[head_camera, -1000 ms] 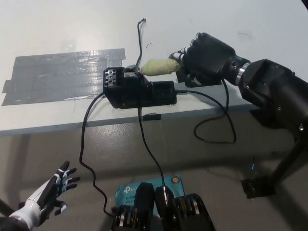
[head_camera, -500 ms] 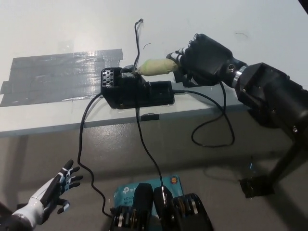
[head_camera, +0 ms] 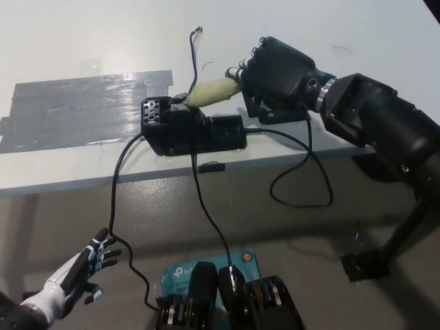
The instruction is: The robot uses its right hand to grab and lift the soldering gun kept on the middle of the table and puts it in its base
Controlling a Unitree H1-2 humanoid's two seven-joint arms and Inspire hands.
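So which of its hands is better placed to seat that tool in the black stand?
The right. Its black right hand already grips the soldering gun, whose tip end meets the base on the table. The white left hand hangs open, below the table edge.

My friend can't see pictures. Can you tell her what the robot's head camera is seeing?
The black right hand grips a soldering gun by its pale handle, its tip at the black base on a white table. Grey tape lies left of the base. The white left hand rests open below the table.
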